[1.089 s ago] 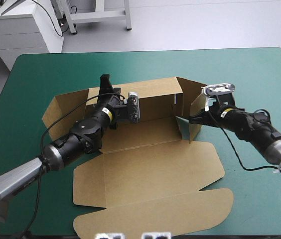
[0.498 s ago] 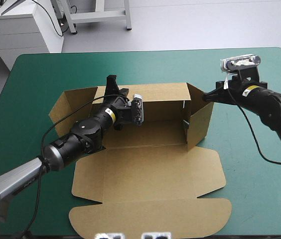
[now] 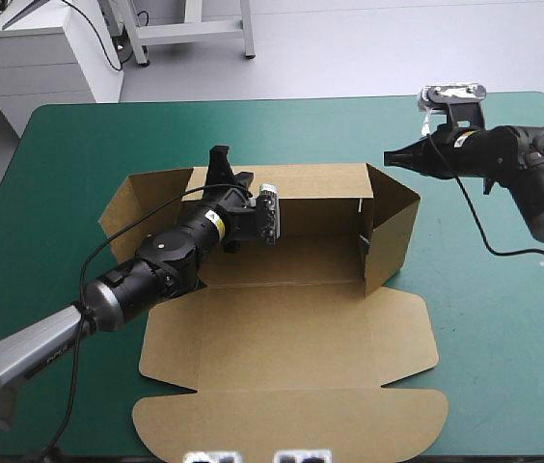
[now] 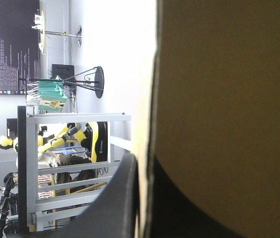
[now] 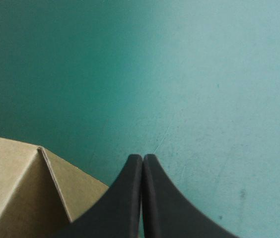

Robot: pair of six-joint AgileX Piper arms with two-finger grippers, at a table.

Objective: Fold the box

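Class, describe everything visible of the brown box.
The box is a cut sheet of brown board, half formed on the teal-green cover. Its back wall and right end wall stand raised; a left flap splays outward; the front panel and round-cornered lid lie flat toward the near edge. The left pincer is shut on the back wall's top edge. The right pincer, shut, hangs just off its far right corner.

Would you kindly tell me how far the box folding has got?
Done: on the box, the back wall and right wall stand raised. In hand: the left gripper is shut on the back wall's left end; the right gripper, shut, hovers clear of the right corner. Left: the left flap splays outward, and the lid lies flat at the near edge.
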